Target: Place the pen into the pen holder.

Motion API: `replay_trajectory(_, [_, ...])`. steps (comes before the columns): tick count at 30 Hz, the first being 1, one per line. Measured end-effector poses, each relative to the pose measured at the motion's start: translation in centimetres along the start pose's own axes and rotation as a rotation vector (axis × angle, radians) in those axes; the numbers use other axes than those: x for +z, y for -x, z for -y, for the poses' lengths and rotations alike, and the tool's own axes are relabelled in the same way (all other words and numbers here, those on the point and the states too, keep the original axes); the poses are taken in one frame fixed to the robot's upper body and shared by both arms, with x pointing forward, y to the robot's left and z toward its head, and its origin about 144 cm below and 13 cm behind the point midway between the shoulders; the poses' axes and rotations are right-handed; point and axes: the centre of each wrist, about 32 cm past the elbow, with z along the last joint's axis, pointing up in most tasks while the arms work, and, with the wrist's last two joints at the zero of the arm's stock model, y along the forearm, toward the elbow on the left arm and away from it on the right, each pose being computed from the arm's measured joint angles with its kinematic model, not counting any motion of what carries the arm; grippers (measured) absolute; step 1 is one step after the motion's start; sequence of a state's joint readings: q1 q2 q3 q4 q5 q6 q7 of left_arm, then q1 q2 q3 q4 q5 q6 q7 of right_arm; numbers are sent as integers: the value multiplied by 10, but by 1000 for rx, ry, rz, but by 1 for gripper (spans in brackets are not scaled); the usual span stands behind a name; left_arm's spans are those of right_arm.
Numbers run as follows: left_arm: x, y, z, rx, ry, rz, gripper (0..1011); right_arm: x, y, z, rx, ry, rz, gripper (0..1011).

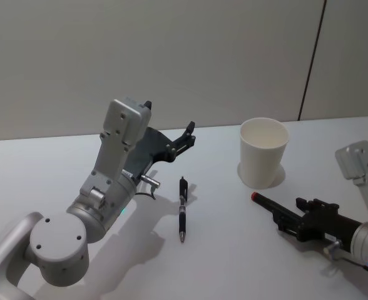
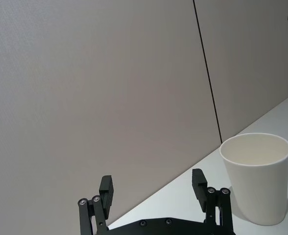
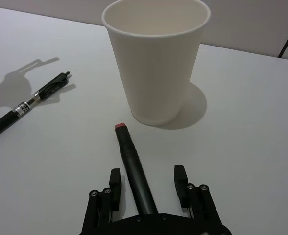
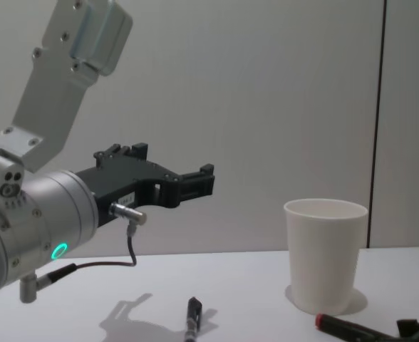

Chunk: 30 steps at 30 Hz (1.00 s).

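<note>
A white paper cup, the pen holder (image 1: pixel 263 152) (image 3: pixel 156 63) (image 4: pixel 325 256) (image 2: pixel 259 178), stands upright on the white table. Just in front of it lies a dark pen with a red end (image 1: pixel 271 205) (image 3: pixel 133 166) (image 4: pixel 345 326), red end toward the cup. My right gripper (image 1: pixel 296 215) (image 3: pixel 147 178) is low over the table, open, and its fingers (image 3: pixel 115 186) straddle that pen with a gap on each side. A second black pen with a clip (image 1: pixel 182 209) (image 3: pixel 29 105) (image 4: pixel 192 317) lies mid-table. Raised above this second pen, my left gripper (image 1: pixel 169 117) (image 2: pixel 153 181) (image 4: pixel 172 162) is open and holds nothing.
A plain grey wall (image 1: pixel 171 56) with a dark vertical seam closes off the table's far edge. The left arm's large elbow housing (image 1: pixel 59 240) sits low at the front left. Bare tabletop (image 1: pixel 228 256) lies between the two pens.
</note>
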<state>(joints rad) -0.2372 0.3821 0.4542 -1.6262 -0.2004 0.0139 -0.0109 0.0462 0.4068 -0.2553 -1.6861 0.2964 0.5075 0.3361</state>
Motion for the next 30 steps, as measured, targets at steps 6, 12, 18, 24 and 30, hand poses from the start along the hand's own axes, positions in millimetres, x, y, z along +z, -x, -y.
replay_trajectory(6, [0, 0, 0, 0, 0, 0, 1001, 0, 0, 0, 1, -2, -1, 630])
replay_trajectory(12, [0, 0, 0, 0, 0, 0, 1001, 0, 0, 0, 1, -3, 0, 587])
replay_trajectory(18, [0, 0, 0, 0, 0, 0, 1001, 0, 0, 0, 2, -2, 2, 547])
replay_trajectory(24, [0, 0, 0, 0, 0, 0, 1001, 0, 0, 0, 3, -2, 4, 506])
replay_trajectory(30, [0, 0, 0, 0, 0, 0, 1001, 0, 0, 0, 4, -1, 5, 471])
